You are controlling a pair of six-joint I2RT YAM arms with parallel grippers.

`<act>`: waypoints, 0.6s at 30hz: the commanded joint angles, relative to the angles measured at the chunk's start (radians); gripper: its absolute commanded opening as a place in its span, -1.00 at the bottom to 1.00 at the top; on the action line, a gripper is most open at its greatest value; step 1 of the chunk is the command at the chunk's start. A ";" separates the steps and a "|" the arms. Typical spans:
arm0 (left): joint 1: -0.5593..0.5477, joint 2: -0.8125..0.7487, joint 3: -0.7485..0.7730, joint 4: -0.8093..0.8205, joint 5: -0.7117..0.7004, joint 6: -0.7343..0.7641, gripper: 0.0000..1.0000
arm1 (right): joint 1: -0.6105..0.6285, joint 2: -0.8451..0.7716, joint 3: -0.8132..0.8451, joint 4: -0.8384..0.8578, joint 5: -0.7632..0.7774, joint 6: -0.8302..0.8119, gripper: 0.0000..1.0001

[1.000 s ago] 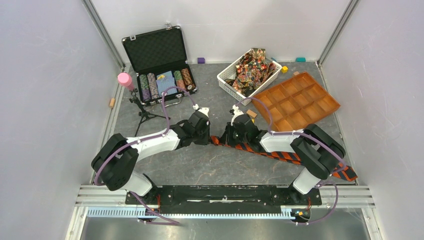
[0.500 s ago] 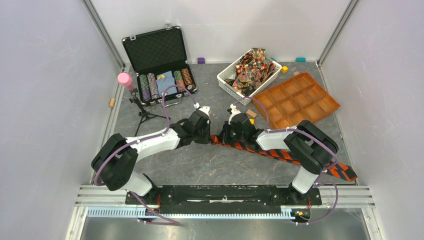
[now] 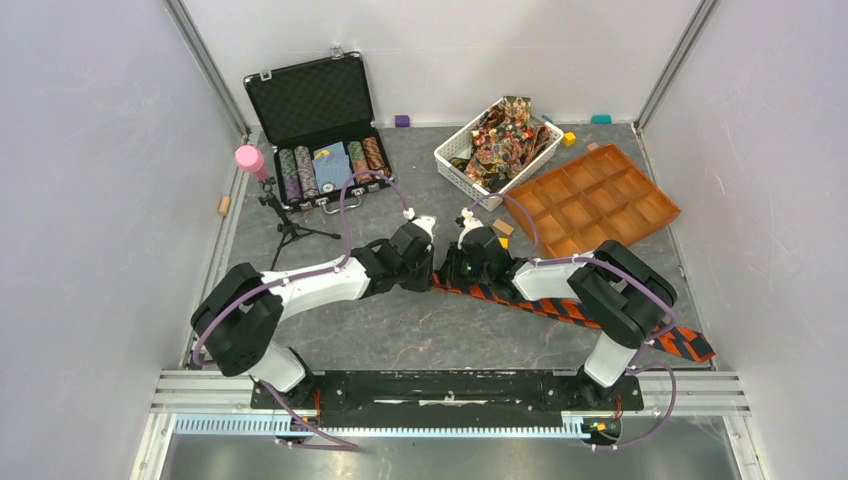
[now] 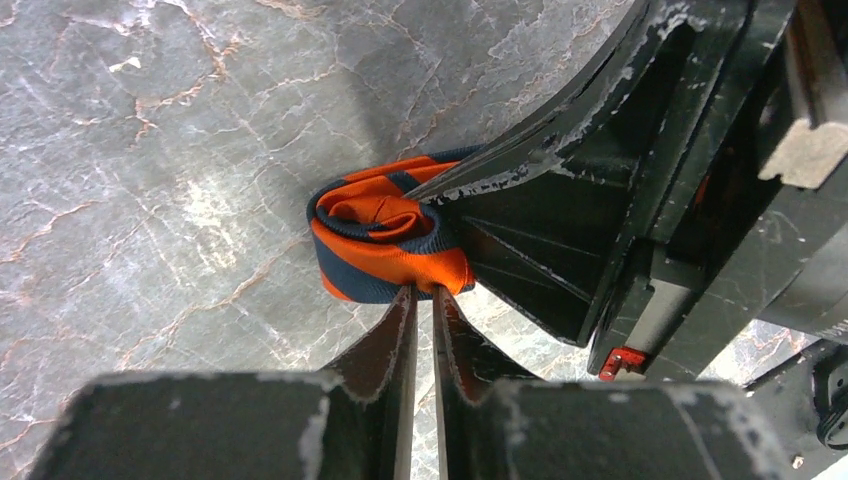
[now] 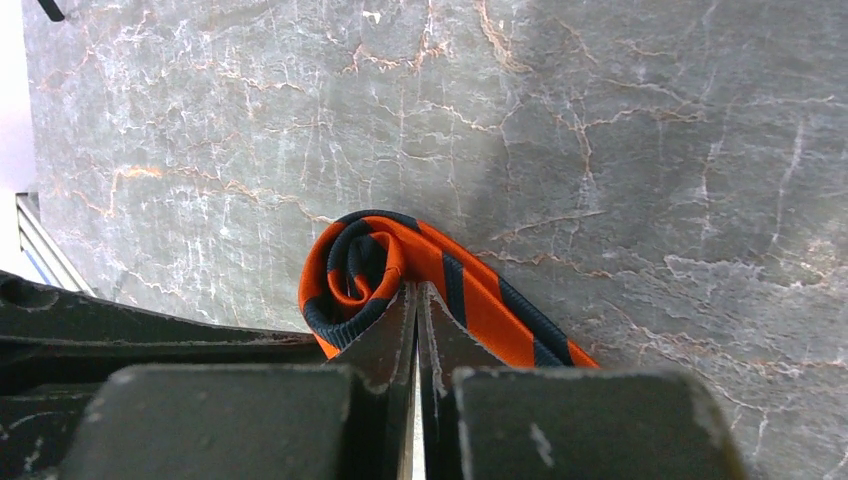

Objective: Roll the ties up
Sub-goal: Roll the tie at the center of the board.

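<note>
Here the striped tie [image 4: 385, 250], one end rolled, lies mid-way across the grey table [image 3: 400, 330], the right gripper [image 5: 416, 300] with closed tips pushed into the roll, the left gripper [image 4: 422, 300] with near-closed tips touching its edge.

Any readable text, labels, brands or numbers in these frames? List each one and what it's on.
None can be read.
Blue pack in the chip case: any print on it is too small to read.
Striped tie and patterned ties: pattern only, no lettering visible.
</note>
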 commanded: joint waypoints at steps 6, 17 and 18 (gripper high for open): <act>-0.020 0.044 0.040 0.015 -0.005 0.029 -0.70 | 0.003 -0.038 0.013 -0.025 0.034 -0.045 -0.79; -0.020 0.073 0.049 0.023 -0.012 0.032 -0.70 | 0.000 -0.210 -0.010 -0.180 0.147 -0.135 -0.40; -0.020 0.077 0.052 0.024 -0.011 0.033 -0.70 | -0.002 -0.222 -0.015 -0.188 0.147 -0.142 -0.39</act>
